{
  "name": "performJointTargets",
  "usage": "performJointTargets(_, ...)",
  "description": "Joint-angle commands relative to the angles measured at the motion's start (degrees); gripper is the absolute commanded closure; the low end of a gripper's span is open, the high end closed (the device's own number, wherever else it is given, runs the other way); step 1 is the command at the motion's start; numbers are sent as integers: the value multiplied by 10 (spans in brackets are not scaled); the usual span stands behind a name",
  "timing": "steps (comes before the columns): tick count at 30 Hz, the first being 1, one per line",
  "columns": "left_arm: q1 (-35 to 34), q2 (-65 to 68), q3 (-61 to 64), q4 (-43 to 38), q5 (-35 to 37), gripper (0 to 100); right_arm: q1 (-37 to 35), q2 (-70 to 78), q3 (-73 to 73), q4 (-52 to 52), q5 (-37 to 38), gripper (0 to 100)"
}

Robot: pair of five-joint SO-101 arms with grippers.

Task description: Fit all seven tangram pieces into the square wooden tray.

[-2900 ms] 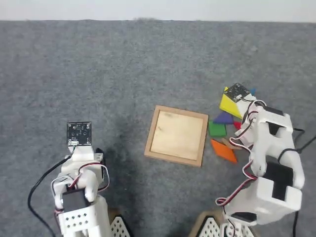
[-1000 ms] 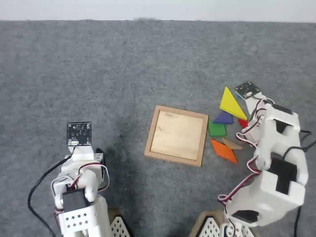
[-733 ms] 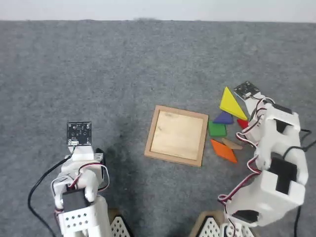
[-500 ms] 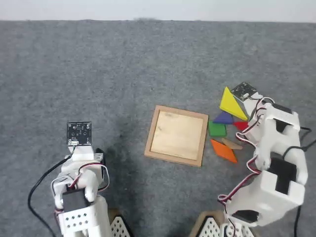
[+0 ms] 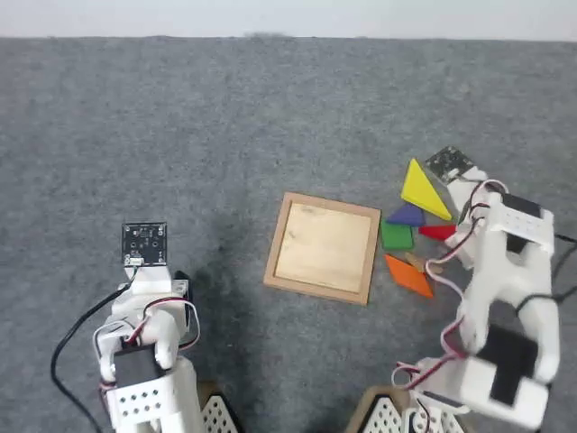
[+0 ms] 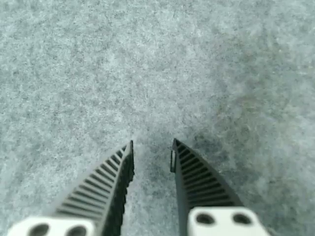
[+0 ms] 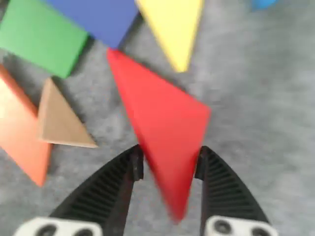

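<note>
High view, tray: the square wooden tray sits mid-frame on the grey carpet, slightly askew.
High view, pieces: right of the tray lie a yellow triangle, a purple triangle, a green square, an orange parallelogram and a small tan triangle. All are outside the tray.
High view, writing: the dark circuit boards on the wrists carry marks too small to read.
High view, hidden: the right arm covers one end of the red triangle.
Left wrist view, claw: the left claw is spread a little over bare carpet.
Right wrist view, claw: the right claw pinches the red triangle's narrow end, both jaws against its edges.
Right wrist view, neighbours: the tan triangle touches the orange piece, and the yellow tip is near the red one.
Right wrist view, cut off: a light-blue piece is clipped by the frame edge, its shape unclear.
</note>
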Motion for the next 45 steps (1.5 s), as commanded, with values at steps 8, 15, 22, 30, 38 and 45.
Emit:
performJointTargets(8,-2,2,-5,4,-6,879,-51,80,-91,6,-3,701)
performJointTargets(15,-2,2,-5,4,-6,879,-52,224,-164,30,38,701)
performJointTargets(22,-2,2,-5,4,-6,879,-48,239,-163,44,61,703)
performJointTargets(30,-2,2,-5,4,-6,879,2,247,-135,46,62,703)
performJointTargets(38,-2,2,-5,4,-6,879,19,220,-96,38,62,703)
performJointTargets(45,-2,2,-5,4,-6,879,29,136,22,-29,62,703)
